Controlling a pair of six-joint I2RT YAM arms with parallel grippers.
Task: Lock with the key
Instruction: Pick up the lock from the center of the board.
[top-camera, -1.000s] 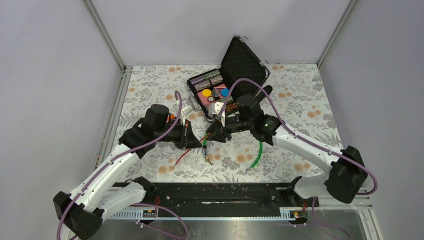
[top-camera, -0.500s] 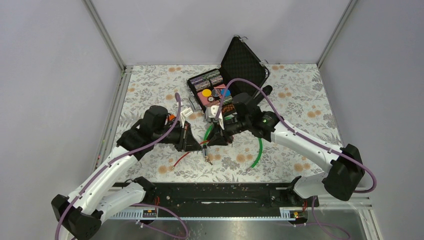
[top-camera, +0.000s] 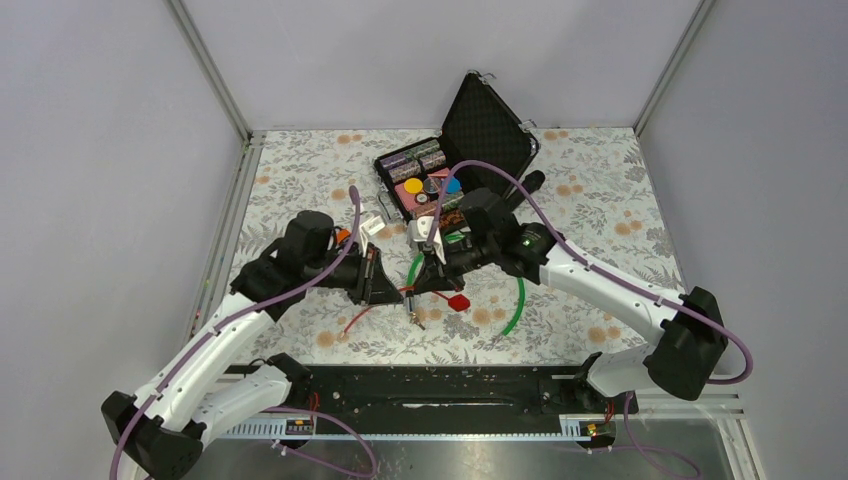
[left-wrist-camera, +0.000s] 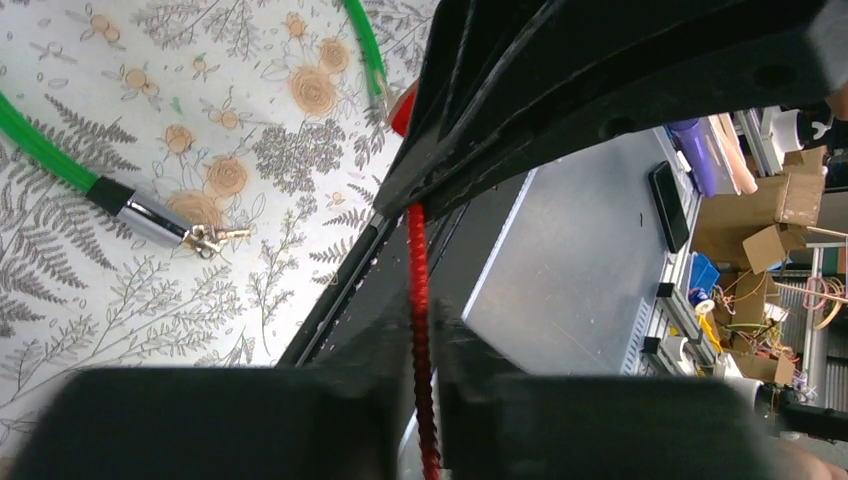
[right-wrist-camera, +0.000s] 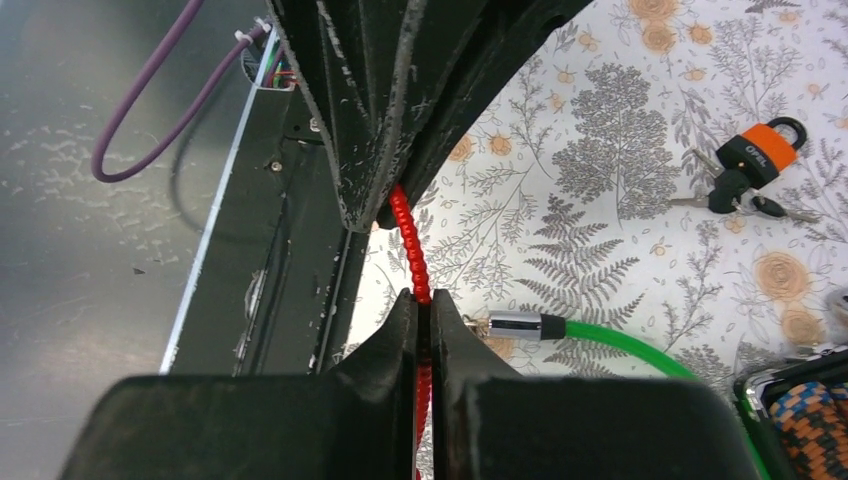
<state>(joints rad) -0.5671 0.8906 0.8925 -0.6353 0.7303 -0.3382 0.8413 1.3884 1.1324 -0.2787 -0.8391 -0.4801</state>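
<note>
Over the last second the right arm (top-camera: 600, 285) had carried its wrist leftward and a little nearer the bases, closing on the left arm (top-camera: 240, 320), and a small red tag (top-camera: 458, 302) had come into view hanging in the air just right of where they met. The two arms stood nose to nose over the middle of the table. The green cable (top-camera: 517, 305) curved away to the right, passing beneath the right wrist. Between them ran a red cord (right-wrist-camera: 405, 240): the right pincer (right-wrist-camera: 422, 305) was clamped together on it, and the left pincer (left-wrist-camera: 420, 335) was pinched on the same cord from the other side, so neither was free. The cable's metal end (left-wrist-camera: 150, 218) lay on the cloth just on the near side of the two pincers. The key (left-wrist-camera: 215, 238) sat at its tip, touching it, though we could not tell whether it was seated in it. Its long axis followed the metal end, running from the far side toward the bases with a slight lean to the right. We judged it to lie between the two pincers and below them, perhaps marginally closer to the left one. In our judgement one pincer would have to release the cord and drop toward the near edge to reach it.
</note>
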